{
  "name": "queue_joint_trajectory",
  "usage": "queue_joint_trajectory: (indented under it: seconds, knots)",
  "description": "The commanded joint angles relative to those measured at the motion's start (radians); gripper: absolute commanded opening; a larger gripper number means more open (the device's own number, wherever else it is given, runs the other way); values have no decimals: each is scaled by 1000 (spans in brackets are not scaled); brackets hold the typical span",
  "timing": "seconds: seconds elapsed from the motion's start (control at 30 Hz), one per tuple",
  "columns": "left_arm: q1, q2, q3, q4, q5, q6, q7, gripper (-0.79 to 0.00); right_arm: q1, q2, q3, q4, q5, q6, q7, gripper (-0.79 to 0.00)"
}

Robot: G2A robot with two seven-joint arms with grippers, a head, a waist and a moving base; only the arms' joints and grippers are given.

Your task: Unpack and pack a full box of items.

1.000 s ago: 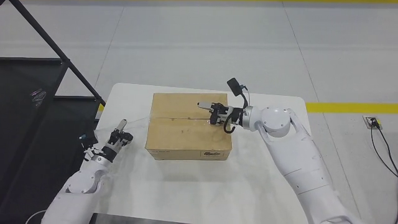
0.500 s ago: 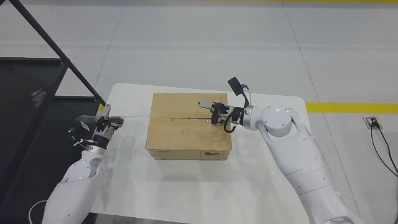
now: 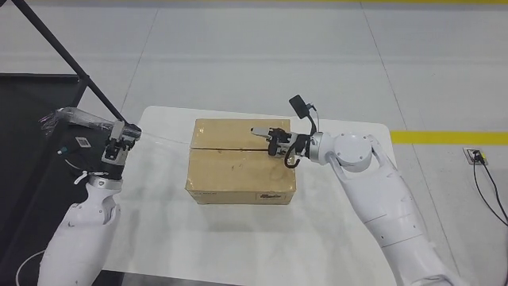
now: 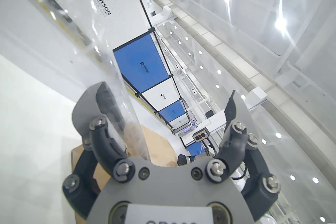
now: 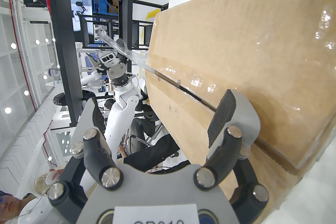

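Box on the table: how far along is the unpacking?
Done: the clear tape is lifted off the seam of the box at one end. In hand: it stretches to the open left gripper, lying against one finger; the right gripper hangs open over the box top. Left: flaps closed, nothing out yet.

A white table (image 3: 238, 234) carries one closed cardboard box (image 3: 238, 167) near its middle.

box 1 (image 3: 240, 163) | tape strip 1 (image 5: 131, 56) | table 1 (image 3: 238, 234) | claws 2: left claw (image 4: 168, 93), right claw (image 5: 160, 101)
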Motion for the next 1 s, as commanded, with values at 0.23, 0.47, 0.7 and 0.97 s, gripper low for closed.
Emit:
queue_joint_trajectory:
  seconds: [0.23, 0.47, 0.7, 0.97]
  knots:
    - [183, 19, -104, -402, 166, 153, 100, 0, -13, 12, 20, -27, 2, -10, -12, 0]
    - [237, 18, -118, -583, 234, 250, 101, 0, -50, 28, 56, -72, 11, -32, -25, 0]
    - [221, 5, -63, -644, 298, 305, 101, 0, -125, 53, 129, -159, 18, -54, -43, 0]
    - [160, -18, 40, -652, 373, 353, 109, 0, -228, 85, 227, -248, 32, -67, -47, 0]
